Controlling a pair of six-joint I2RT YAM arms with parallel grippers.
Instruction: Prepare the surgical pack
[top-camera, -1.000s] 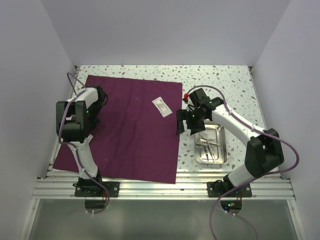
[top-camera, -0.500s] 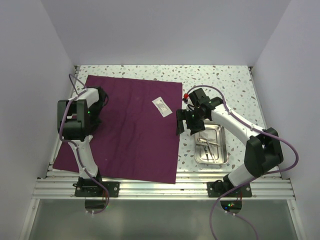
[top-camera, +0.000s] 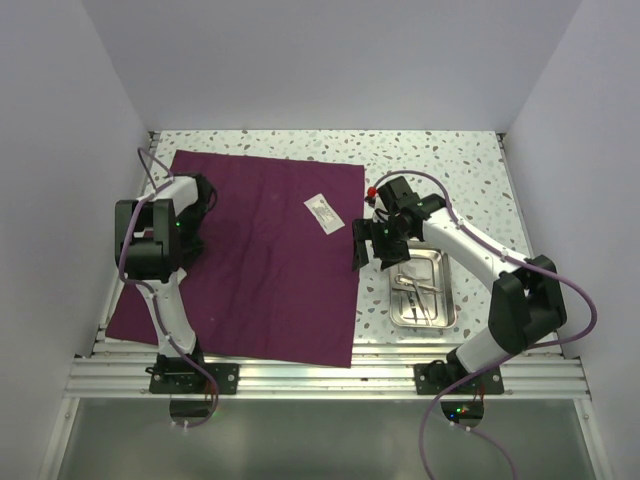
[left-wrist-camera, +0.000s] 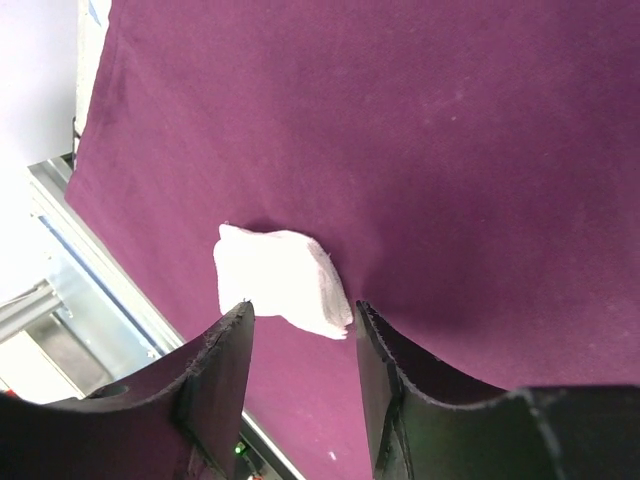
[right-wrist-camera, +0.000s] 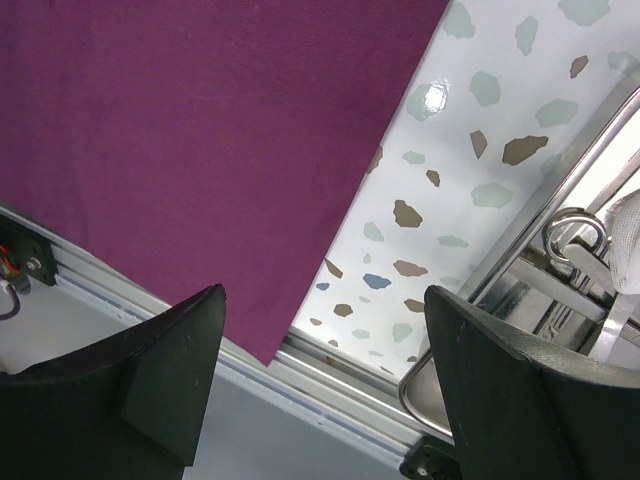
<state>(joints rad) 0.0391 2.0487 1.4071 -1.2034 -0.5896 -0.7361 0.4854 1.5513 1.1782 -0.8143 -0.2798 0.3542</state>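
The maroon cloth (top-camera: 270, 260) of the surgical pack lies flat on the table. In the left wrist view a white pad (left-wrist-camera: 278, 279) rests on the cloth (left-wrist-camera: 420, 130) just beyond the tips of my left gripper (left-wrist-camera: 300, 314), whose jaws stand apart and hold nothing. From above, that left gripper (top-camera: 203, 197) is over the cloth's left part. A small white packet (top-camera: 322, 212) lies near the cloth's far right edge. My right gripper (top-camera: 372, 246) hangs open between the cloth's right edge and the steel tray (top-camera: 440, 262), which holds thin metal instruments (top-camera: 415, 290).
White walls enclose the speckled table (top-camera: 440, 165) on three sides. An aluminium rail (top-camera: 320, 378) runs along the near edge, by the cloth's near corner (right-wrist-camera: 265, 345). Ring handles of an instrument (right-wrist-camera: 572, 232) show at the tray rim (right-wrist-camera: 440, 385) in the right wrist view.
My left gripper has gone from shut to open near the white pad on the cloth. The left arm shifted slightly; the right arm has stayed put.
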